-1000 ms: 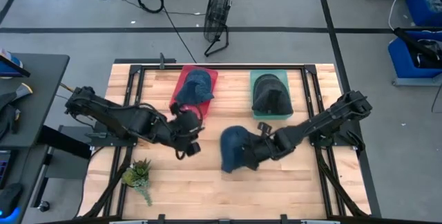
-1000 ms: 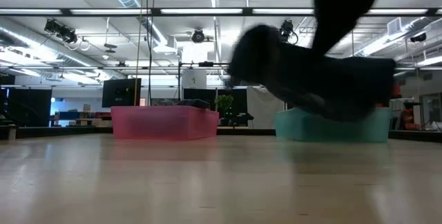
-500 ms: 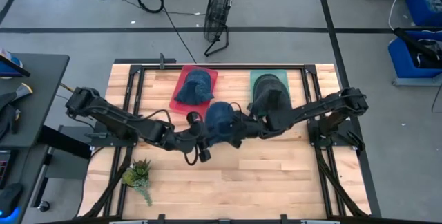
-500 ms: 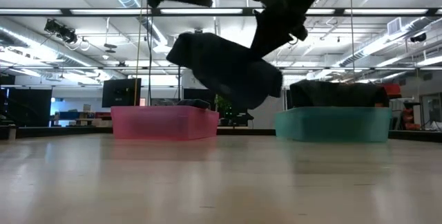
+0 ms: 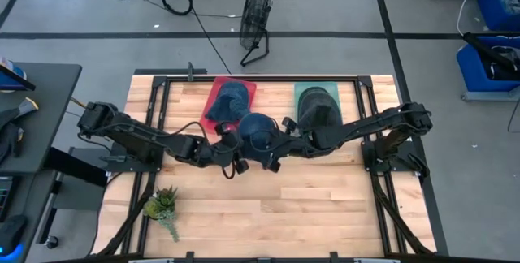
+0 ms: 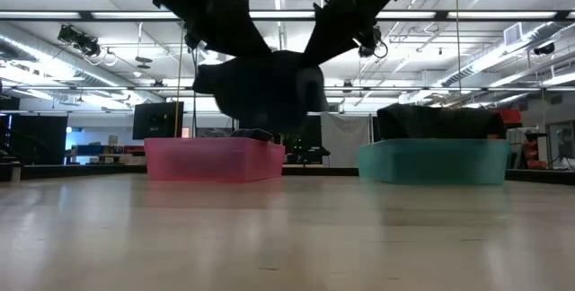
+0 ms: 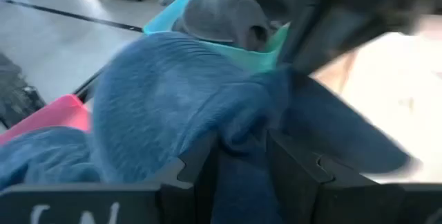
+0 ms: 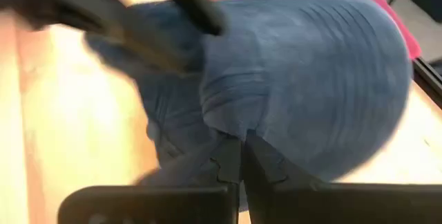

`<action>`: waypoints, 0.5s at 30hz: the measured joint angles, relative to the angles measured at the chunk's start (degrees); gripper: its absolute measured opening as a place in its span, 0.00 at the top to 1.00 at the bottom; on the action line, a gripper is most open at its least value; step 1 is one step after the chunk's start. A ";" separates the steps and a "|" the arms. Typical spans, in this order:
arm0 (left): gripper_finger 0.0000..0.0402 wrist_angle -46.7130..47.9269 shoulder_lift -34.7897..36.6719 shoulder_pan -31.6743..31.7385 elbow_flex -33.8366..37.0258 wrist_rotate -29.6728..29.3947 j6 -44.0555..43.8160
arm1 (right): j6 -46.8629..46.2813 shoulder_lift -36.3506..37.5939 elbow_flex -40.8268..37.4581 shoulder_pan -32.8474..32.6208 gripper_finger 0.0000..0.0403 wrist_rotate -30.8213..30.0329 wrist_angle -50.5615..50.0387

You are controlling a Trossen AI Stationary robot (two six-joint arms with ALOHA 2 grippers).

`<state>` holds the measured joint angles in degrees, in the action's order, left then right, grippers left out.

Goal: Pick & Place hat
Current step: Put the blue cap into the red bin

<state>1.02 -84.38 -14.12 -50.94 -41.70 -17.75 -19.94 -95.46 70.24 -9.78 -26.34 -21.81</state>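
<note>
- Dark fingers of your right gripper (image 8: 238,156) are pinched together on a fold of the blue hat (image 5: 258,130); in the right wrist view the two pads (image 8: 222,160) meet with cloth caught between them, so that gripper is clamped on the hat.
- Your left gripper (image 7: 242,156) has its fingers (image 7: 293,163) set narrowly apart with a ridge of the same hat's fabric (image 7: 173,106) running between them. It is part open around the cloth, though the contact itself is partly hidden by folds.
- You have both arms meeting over the middle of the bench (image 5: 325,206): in the high view the left gripper (image 5: 230,145) sits just beside the hat's left edge and the right gripper (image 5: 280,139) just beside its right edge.
- In the low view the hat (image 6: 260,89) hangs clear above the bench surface (image 6: 287,237), held up between the two arms that come down from above.
- Seen from above, the hat is just in front of the pink tray (image 5: 244,92) and touching neither tray as far as you can tell.
- That pink tray already carries another blue hat (image 5: 231,101).
- To its right, the green tray (image 5: 302,92) holds a dark hat (image 5: 317,113); the right arm passes just beside it.
- Near the bench's front left corner lies a small green plant (image 5: 162,206), well apart from both grippers.
- Beyond the bench's far edge, a black fan (image 5: 256,21) stands on the floor.
</note>
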 joint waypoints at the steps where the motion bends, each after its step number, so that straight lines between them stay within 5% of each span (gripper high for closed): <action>1: 0.68 0.33 0.00 0.38 0.00 -0.04 -0.01 | 0.66 0.00 0.00 0.02 0.98 0.73 0.39; 8: 0.72 0.80 0.00 1.98 0.00 0.10 2.24 | 2.66 0.00 0.00 0.05 0.98 1.38 0.80; 15: 0.97 2.36 0.00 2.39 0.00 0.13 2.59 | 3.04 0.00 0.00 0.06 0.98 1.53 0.82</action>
<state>3.38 -84.38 -11.73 -50.94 -41.56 -15.16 -16.90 -95.46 70.24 -9.71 -24.82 -20.99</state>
